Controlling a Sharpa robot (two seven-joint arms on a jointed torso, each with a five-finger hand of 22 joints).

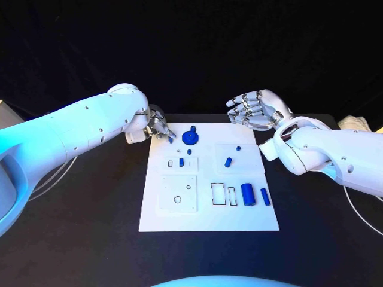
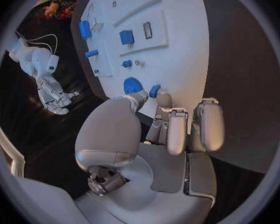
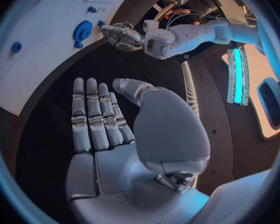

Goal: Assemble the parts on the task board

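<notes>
fingers (image 2: 155,90) of the left hand (image 1: 157,127) reach to a small blue part at the board (image 1: 209,221) far corner, beside the round blue part (image 1: 190,137), likely for seating. right hand (image 1: 256,110) hovers spread and unladen, clear of the work.

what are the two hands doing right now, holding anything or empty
Left hand: fingers curled at the board's far edge, reaching to a small blue part; a grip cannot be told.
Right hand: open, fingers straight, holding nothing.
</notes>
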